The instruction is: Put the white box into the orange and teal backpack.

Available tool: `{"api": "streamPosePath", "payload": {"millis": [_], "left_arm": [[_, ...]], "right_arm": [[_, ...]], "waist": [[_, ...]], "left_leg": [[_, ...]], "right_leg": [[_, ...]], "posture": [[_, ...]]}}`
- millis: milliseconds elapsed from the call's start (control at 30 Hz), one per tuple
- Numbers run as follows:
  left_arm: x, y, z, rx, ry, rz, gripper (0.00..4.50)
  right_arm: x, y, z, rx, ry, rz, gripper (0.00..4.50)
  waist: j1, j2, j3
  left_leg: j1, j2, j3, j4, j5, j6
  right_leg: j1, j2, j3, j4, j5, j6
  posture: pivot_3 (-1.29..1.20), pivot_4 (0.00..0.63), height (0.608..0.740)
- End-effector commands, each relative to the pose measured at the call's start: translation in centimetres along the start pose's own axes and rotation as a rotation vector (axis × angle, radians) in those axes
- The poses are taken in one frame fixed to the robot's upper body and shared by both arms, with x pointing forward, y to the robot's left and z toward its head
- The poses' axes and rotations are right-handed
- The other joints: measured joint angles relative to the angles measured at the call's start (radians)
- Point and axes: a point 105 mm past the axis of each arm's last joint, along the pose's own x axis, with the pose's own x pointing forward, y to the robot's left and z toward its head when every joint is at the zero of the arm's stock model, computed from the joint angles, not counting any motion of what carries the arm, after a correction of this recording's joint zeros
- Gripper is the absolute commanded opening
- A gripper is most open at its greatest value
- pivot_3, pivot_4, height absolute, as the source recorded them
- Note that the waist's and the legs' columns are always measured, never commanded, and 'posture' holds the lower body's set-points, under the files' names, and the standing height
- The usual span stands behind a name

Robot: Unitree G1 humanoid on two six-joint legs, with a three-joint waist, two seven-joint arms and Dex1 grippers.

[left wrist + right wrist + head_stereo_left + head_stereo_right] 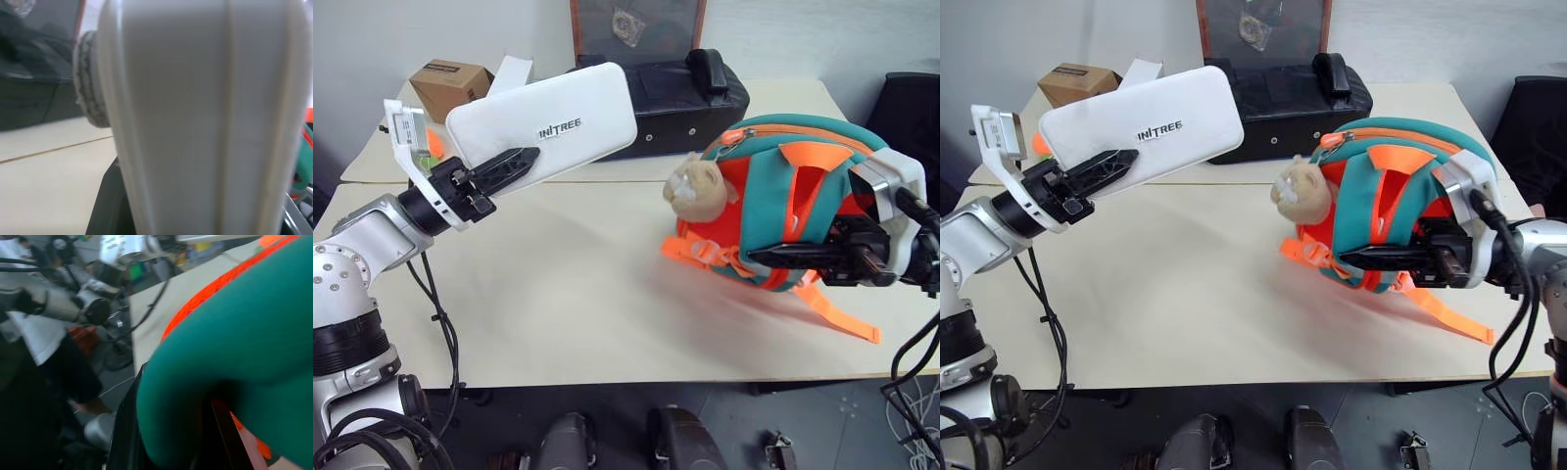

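One white box (548, 122); one backpack (793, 196).

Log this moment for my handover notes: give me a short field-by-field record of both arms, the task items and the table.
left gripper: shut on the white box, held up off the table, lettered lid facing the camera
right gripper: fingers shut on the orange and teal backpack, at a teal strap
backpack: tilted, plush animal toward the box
box in backpack: not yet
table: black padded case and brown carton at the far side
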Motion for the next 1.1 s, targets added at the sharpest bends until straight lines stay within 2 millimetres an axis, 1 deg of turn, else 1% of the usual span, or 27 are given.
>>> {"api": "streamPosePath", "payload": {"millis": [33, 100, 233, 300, 333, 433, 567, 667, 733, 933, 1000, 1100], "left_arm": [[0.7, -2.4, 1.0, 0.096, 0.001, -0.122, 1.35], [1.0, -3.0, 0.3, 0.125, 0.033, -0.154, 1.35], [1.5, -3.0, -0.5, 0.176, 0.075, -0.182, 1.35], [2.0, -3.4, -1.5, 0.223, 0.135, -0.229, 1.35], [2.5, -3.1, -1.9, 0.255, 0.162, -0.234, 1.35], [3.6, -2.3, -2.5, 0.319, 0.195, -0.238, 1.35], [4.5, -2.1, -3.2, 0.371, 0.25, -0.31, 1.35], [5.1, -1.9, -3.8, 0.423, 0.308, -0.36, 1.35], [5.7, -1.4, -3.8, 0.467, 0.332, -0.373, 1.35], [6.8, -1.4, -2.8, 0.538, 0.349, -0.443, 1.35], [7.0, -1.5, -2.4, 0.553, 0.347, -0.462, 1.35], [7.1, -1.6, -2.4, 0.569, 0.362, -0.492, 1.35]], "right_arm": [[0.4, 1.2, 0.5, -0.056, 0.039, 0.07, 0.03], [0.4, 1.0, -0.1, -0.04, 0.053, 0.07, 0.03], [0.2, 1.1, -1.5, -0.021, 0.103, 0.078, 0.03], [-0.1, 1.2, -2.3, 0.0, 0.122, 0.081, 0.03], [-0.2, 1.2, -2.5, 0.003, 0.125, 0.077, 0.03], [-0.3, 1.2, -2.6, 0.007, 0.122, 0.076, 0.03], [-0.4, 1.5, -2.6, 0.009, 0.123, 0.081, 0.03], [-0.6, 1.5, -2.3, 0.008, 0.107, 0.076, 0.03], [-0.8, 1.8, -1.8, 0.009, 0.083, 0.084, 0.03], [-1.1, 3.5, 1.1, -0.002, -0.018, 0.141, 0.03], [-1.1, 3.7, 1.3, -0.007, -0.018, 0.14, 0.03], [-1.1, 3.7, 1.1, -0.006, -0.014, 0.125, 0.03]], "waist": [[0.0, 0.0, 0.0], [0.001, -0.001, 0.001], [0.002, -0.001, 0.001], [0.002, -0.001, 0.001], [0.002, -0.001, 0.001], [0.003, -0.001, 0.001], [0.003, -0.001, 0.001], [0.004, -0.001, 0.001], [0.012, -0.001, 0.001], [0.027, -0.001, 0.001], [0.028, -0.002, 0.001], [0.026, -0.001, 0.001]], "left_leg": [[0.0, 0.0, 0.0, 0.0, 0.0, 0.0], [0.0, 0.0, 0.0, 0.0, 0.0, 0.0], [0.0, 0.0, 0.0, 0.0, 0.0, 0.0], [0.0, 0.0, 0.0, 0.0, 0.0, 0.0], [0.0, 0.0, 0.0, 0.001, 0.0, 0.0], [0.0, -0.001, 0.001, 0.001, 0.0, 0.0], [0.0, -0.001, 0.0, 0.002, 0.001, 0.001], [0.0, -0.001, 0.0, 0.001, 0.0, 0.001], [0.0, -0.001, -0.001, 0.002, 0.0, 0.001], [-0.001, -0.001, 0.0, 0.003, -0.001, 0.002], [-0.003, -0.001, -0.001, 0.003, -0.001, 0.002], [-0.006, -0.001, -0.002, 0.003, -0.001, 0.003]], "right_leg": [[0.0, 0.0, 0.0, 0.0, 0.0, 0.0], [0.0, 0.0, 0.0, 0.0, 0.0, 0.0], [0.0, 0.0, 0.0, 0.0, 0.0, 0.0], [0.0, 0.0, 0.0, 0.0, 0.0, 0.0], [0.0, 0.0, 0.0, 0.0, 0.0, 0.0], [0.0, 0.0, 0.0, 0.0, 0.0, 0.0], [0.001, 0.0, 0.0, 0.0, 0.0, 0.0], [0.001, -0.001, 0.0, 0.0, 0.0, 0.0], [0.001, -0.001, 0.0, 0.0, 0.0, 0.0], [0.0, -0.001, -0.001, 0.0, 0.0, 0.0], [-0.001, -0.001, -0.001, 0.0, 0.0, 0.0], [-0.004, -0.001, -0.002, 0.0, 0.0, 0.0]], "posture": [[0.0, 0.15, 0.74], [0.0, 0.15, 0.74], [0.0, 0.15, 0.74], [0.0, 0.15, 0.74], [0.0, 0.15, 0.74], [0.0, 0.15, 0.74], [0.0, 0.15, 0.74], [0.0, 0.15, 0.74], [0.0, 0.15, 0.74], [0.0, 0.15, 0.74], [0.0, 0.15, 0.74], [0.0, 0.15, 0.74]]}}
